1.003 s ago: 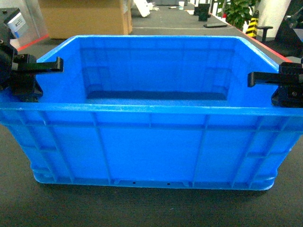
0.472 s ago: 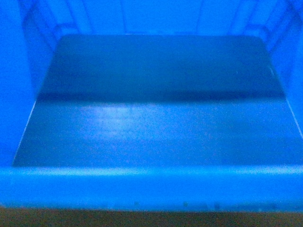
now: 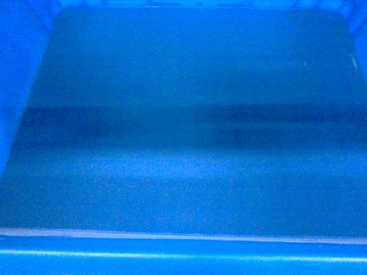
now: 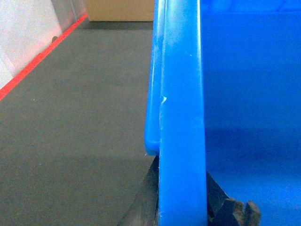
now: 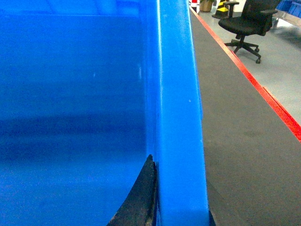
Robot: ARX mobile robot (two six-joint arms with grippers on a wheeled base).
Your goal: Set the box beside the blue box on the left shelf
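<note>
**Crate held at both side walls, carried close beneath the head camera**

The box [image 3: 183,126] is seen to fill the head view entirely; only its shaded floor, parts of its inner walls and its near rim are visible there, so it is judged to be raised close under that camera. No shelf and no second blue box can be seen close by in any view.

In the left wrist view, the left gripper [image 4: 188,207] is found straddling the crate's left wall, one dark finger on each face of the rim, closed onto it. In the right wrist view, the right gripper [image 5: 176,197] is likewise set across the right wall, though only the inner finger [image 5: 141,197] is plainly shown.

Opposite walls are judged to be gripped so that the wide load is kept level. Grey carpet [image 4: 75,122] is seen below, and an office chair [image 5: 247,26] beyond.
</note>
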